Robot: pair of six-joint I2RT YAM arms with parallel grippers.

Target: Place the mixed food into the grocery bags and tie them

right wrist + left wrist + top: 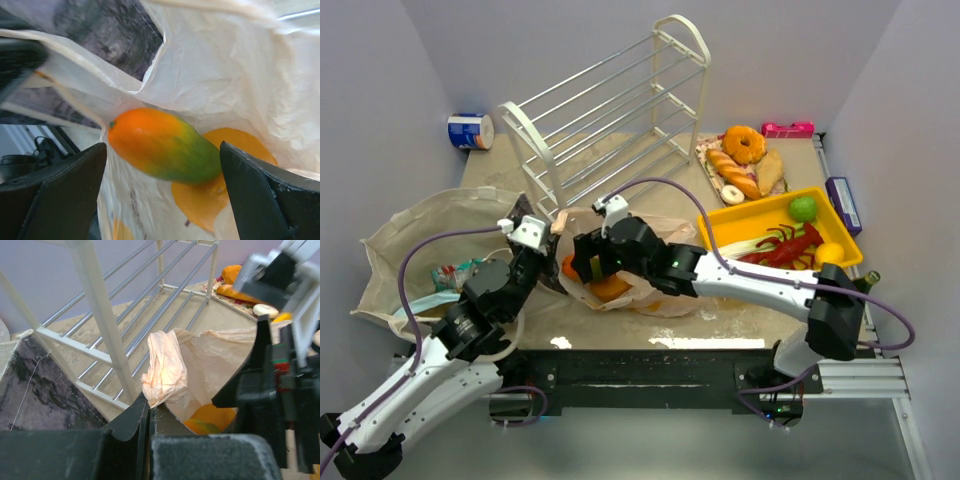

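Peach bag (167, 367) pinched in L tool (150, 407); R tool (162, 150) spread, orange-green fruit (155, 140) loose between.

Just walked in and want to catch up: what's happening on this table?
The left hand is shut on the edge of the peach-pink plastic bag, holding it up. The right hand is open over the bag's mouth. An orange-green toy fruit sits untouched between its fingers, apparently dropping in. Another orange item already lies inside. The bag isn't tied yet.
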